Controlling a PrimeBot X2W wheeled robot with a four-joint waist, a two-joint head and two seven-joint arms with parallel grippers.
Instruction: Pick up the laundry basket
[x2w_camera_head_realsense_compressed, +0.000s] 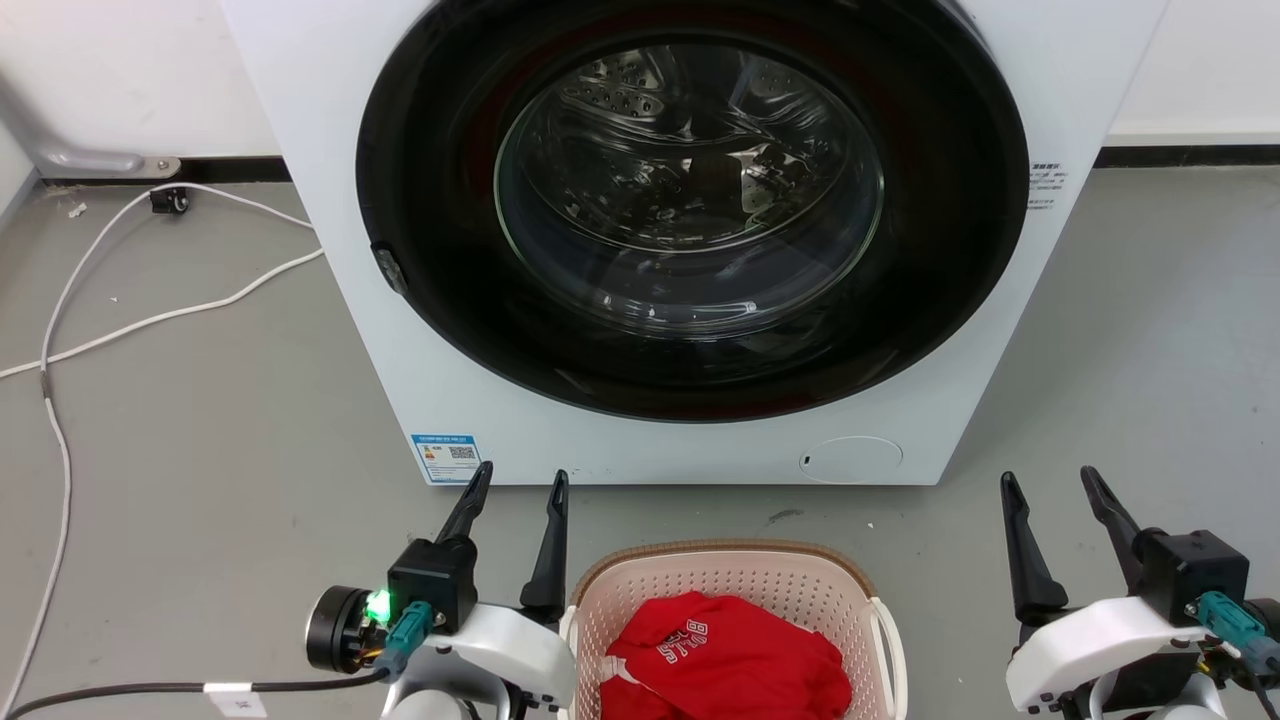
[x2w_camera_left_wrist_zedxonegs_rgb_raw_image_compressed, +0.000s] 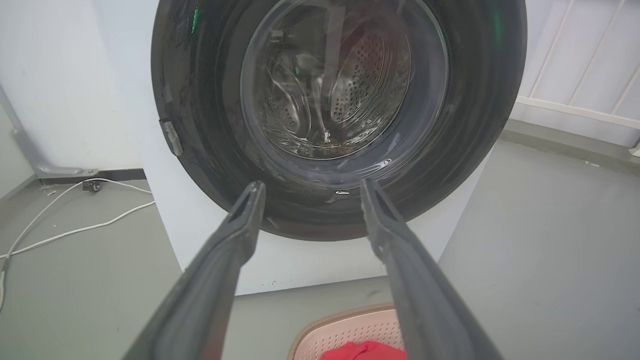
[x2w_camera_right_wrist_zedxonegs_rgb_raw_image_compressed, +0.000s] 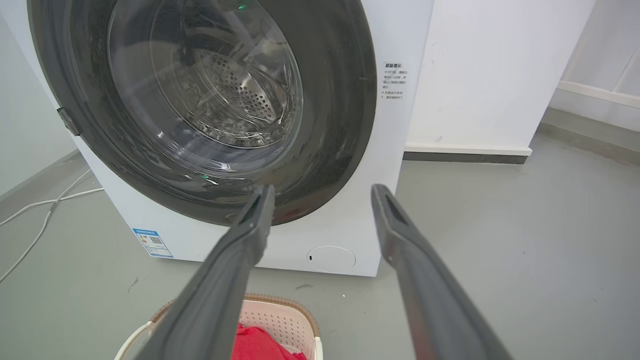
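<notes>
The laundry basket (x2w_camera_head_realsense_compressed: 700, 585) is pale pink with perforated walls, a brown woven rim and white loop handles. It stands on the grey floor in front of the washer and holds a red garment (x2w_camera_head_realsense_compressed: 730, 655). My left gripper (x2w_camera_head_realsense_compressed: 520, 485) is open just left of the basket's left side, fingers pointing at the washer. My right gripper (x2w_camera_head_realsense_compressed: 1055, 485) is open, a short way to the right of the basket. In the left wrist view the basket (x2w_camera_left_wrist_zedxonegs_rgb_raw_image_compressed: 345, 332) shows low between the fingers of my left gripper (x2w_camera_left_wrist_zedxonegs_rgb_raw_image_compressed: 309, 187); in the right wrist view the basket (x2w_camera_right_wrist_zedxonegs_rgb_raw_image_compressed: 280, 315) lies below the left finger of my right gripper (x2w_camera_right_wrist_zedxonegs_rgb_raw_image_compressed: 322, 192).
A white front-loading washer (x2w_camera_head_realsense_compressed: 500, 400) with a closed round glass door (x2w_camera_head_realsense_compressed: 690, 190) stands right behind the basket. White cables (x2w_camera_head_realsense_compressed: 150, 320) trail over the floor at the left. Open grey floor (x2w_camera_head_realsense_compressed: 1130, 350) lies to the right of the washer.
</notes>
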